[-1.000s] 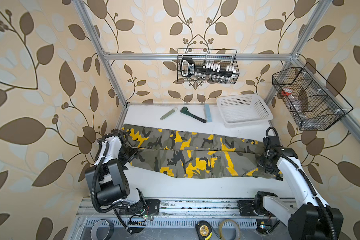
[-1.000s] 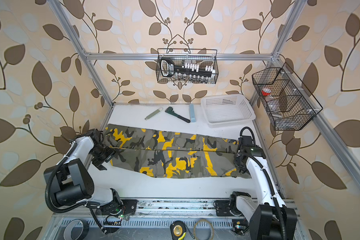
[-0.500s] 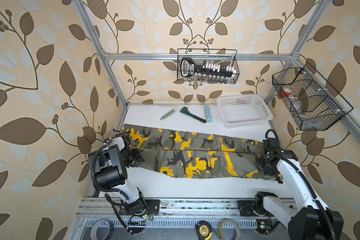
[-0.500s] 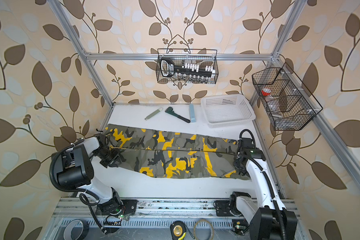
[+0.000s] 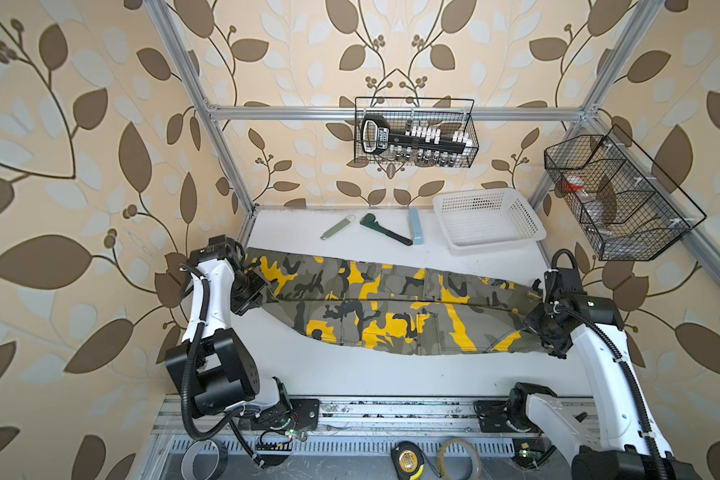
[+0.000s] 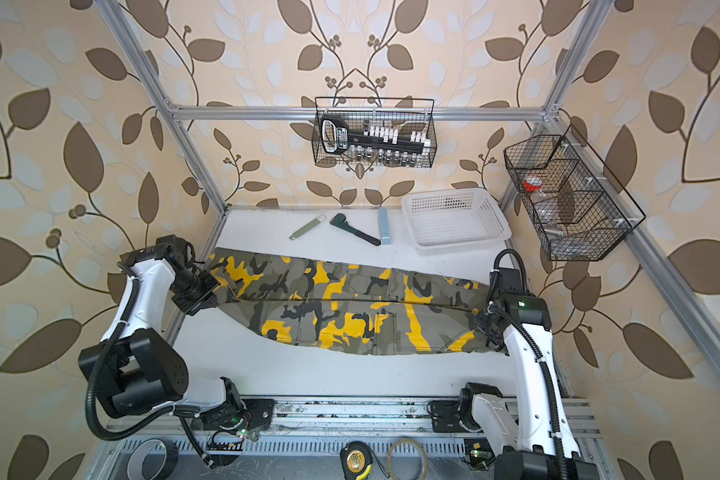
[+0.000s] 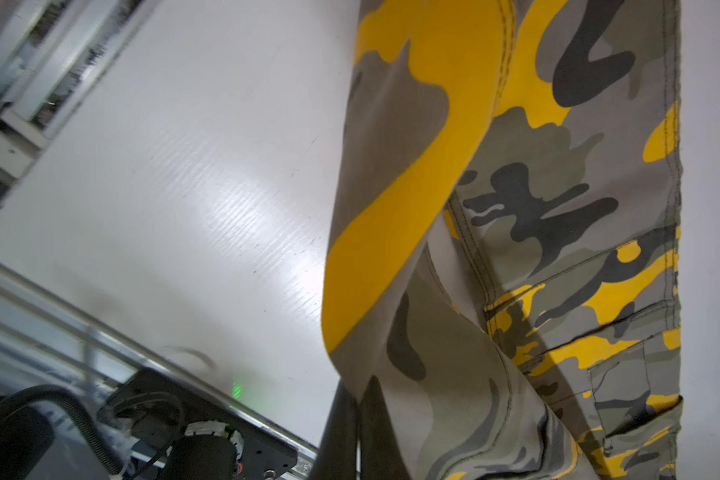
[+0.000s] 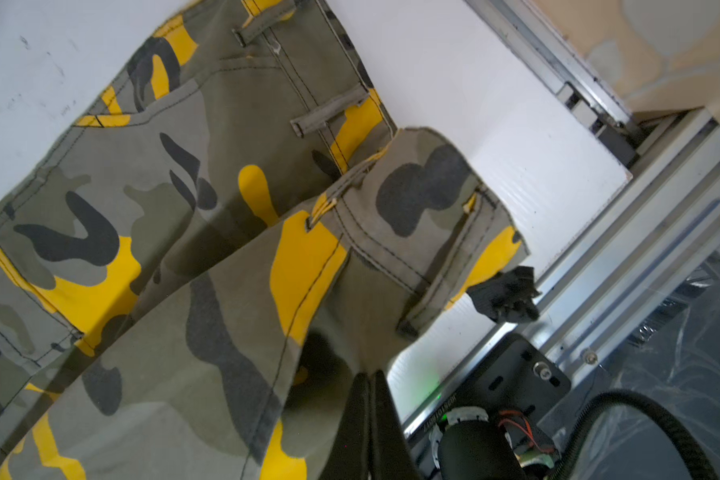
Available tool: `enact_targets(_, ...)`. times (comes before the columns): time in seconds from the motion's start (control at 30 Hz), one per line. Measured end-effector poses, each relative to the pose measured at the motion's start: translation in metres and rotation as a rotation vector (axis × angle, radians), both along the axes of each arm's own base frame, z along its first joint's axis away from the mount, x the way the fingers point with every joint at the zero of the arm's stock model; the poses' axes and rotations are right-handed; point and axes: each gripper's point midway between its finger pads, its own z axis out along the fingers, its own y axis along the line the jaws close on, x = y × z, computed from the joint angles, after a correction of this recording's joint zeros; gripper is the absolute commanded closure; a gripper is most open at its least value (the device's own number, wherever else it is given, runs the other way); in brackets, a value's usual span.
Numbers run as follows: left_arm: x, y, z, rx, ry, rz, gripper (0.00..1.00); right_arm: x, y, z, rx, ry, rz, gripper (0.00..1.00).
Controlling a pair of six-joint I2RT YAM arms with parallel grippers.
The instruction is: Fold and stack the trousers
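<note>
The camouflage trousers [image 5: 391, 307] lay lengthwise across the bench [image 5: 350, 374], waist rightward; left tool [image 5: 265, 291] clamped their hem end, right tool [image 5: 537, 322] clamped the waistband.

We see the trousers [image 5: 391, 307], olive-grey camouflage with black and bright yellow patches, stretched lengthwise across the white tabletop [image 5: 350, 374]. The waistband with its belt loops is at the right end and the legs run leftward. At both ends, the near layer rises off the tabletop.
</note>
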Motion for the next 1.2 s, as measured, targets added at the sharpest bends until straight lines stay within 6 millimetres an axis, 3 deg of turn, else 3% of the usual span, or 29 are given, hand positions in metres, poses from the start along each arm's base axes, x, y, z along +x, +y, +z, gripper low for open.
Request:
enact_targets(0.2,-0.024,0.007,0.005,0.076,0.063,-0.007,1.00,-0.023,0.011,-0.006,0.045,0.088,-0.008,0.95)
enact_targets(0.4,-0.048,0.006,-0.027,0.079,0.181,-0.009,1.00,-0.032,0.020,-0.033,0.051,0.226,0.025,0.76)
enact_targets(0.5,-0.048,0.009,-0.029,0.092,0.188,-0.007,1.00,-0.031,0.021,-0.035,0.048,0.242,0.019,0.70)
enact_targets(0.6,-0.046,0.011,-0.026,0.102,0.180,-0.005,0.89,-0.028,0.019,-0.031,0.046,0.223,-0.001,0.64)
enact_targets(0.7,-0.042,0.014,-0.021,0.116,0.164,0.003,0.70,-0.005,0.014,-0.017,0.030,0.150,0.006,0.54)
enact_targets(0.73,-0.041,0.015,-0.020,0.119,0.158,0.004,0.61,0.009,0.013,-0.014,0.029,0.117,0.019,0.53)
enact_targets(0.87,-0.039,0.013,-0.020,0.108,0.148,0.002,0.45,0.067,0.016,-0.019,0.049,-0.011,0.074,0.51)
enact_targets(1.03,-0.032,0.007,-0.016,0.082,0.093,-0.001,0.39,0.115,0.031,-0.041,0.076,-0.088,0.146,0.49)
enact_targets(1.2,-0.019,-0.014,-0.034,-0.033,0.046,-0.017,0.39,0.129,0.039,-0.084,0.108,-0.079,0.166,0.48)
